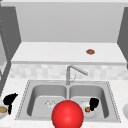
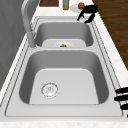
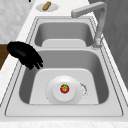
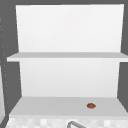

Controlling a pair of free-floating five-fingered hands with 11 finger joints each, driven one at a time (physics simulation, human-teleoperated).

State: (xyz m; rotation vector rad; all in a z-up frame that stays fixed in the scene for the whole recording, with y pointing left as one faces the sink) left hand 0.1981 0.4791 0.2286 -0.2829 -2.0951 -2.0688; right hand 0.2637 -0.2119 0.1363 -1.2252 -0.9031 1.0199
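Foreground: large glossy red ball (image 1: 67, 114).
Right hand (image 1: 94, 103): fingers loosely curled downward, holding nothing, above small red strawberry (image 1: 87, 109) on round white plate (image 3: 51, 86).
Left hand (image 1: 10, 100): fingers relaxed, beside bread plate (image 1: 3, 113).

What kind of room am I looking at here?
Most likely a simulated kitchen: a steel double sink with a faucet, a strawberry on a plate in one basin, open shelves above.

A small brown object (image 1: 90, 51) lies on the shelf (image 1: 50, 53) at two o'clock above the faucet (image 1: 72, 72); a red ball (image 1: 67, 114) sits at six o'clock.
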